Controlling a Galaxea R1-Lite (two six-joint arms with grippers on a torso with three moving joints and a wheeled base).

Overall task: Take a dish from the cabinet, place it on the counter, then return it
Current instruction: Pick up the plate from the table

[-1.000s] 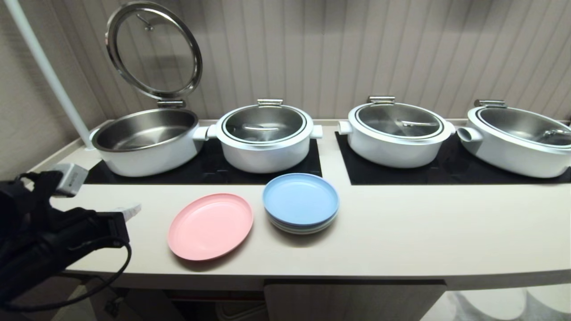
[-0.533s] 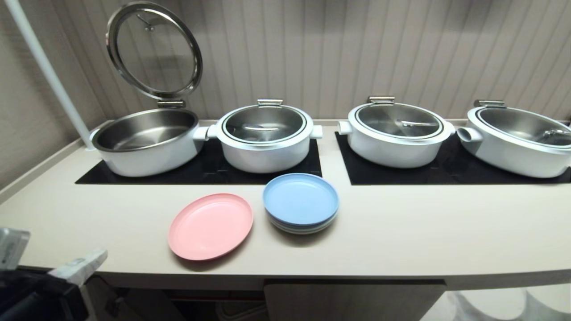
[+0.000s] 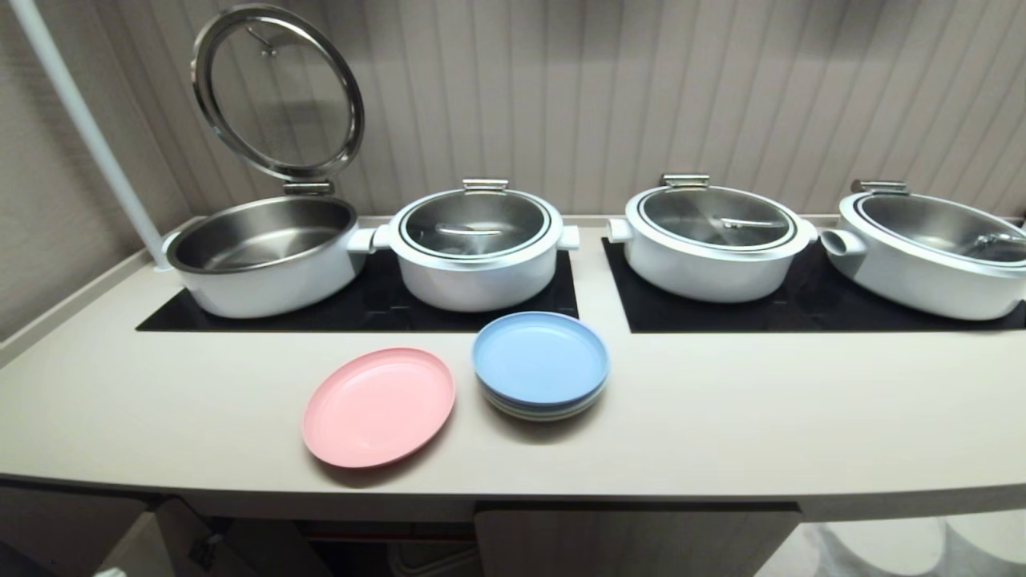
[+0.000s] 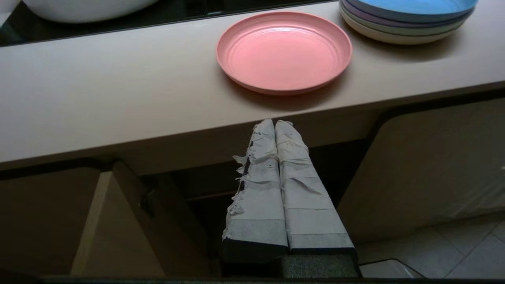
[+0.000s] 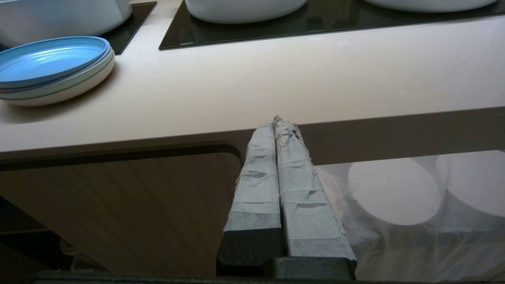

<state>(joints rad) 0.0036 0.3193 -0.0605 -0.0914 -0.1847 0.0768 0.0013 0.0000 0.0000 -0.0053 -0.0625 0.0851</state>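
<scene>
Pincer [image 4: 275,123] on our left arm is clenched and empty in front of the counter's edge, so next we must grab the pink dish [image 3: 378,406] and return it to the cabinet [image 4: 426,169].

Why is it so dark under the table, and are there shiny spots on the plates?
Left wrist view: the counter shades the open cabinet; the pink dish shines softly. Right wrist view: glare streaks the blue plate stack.
</scene>
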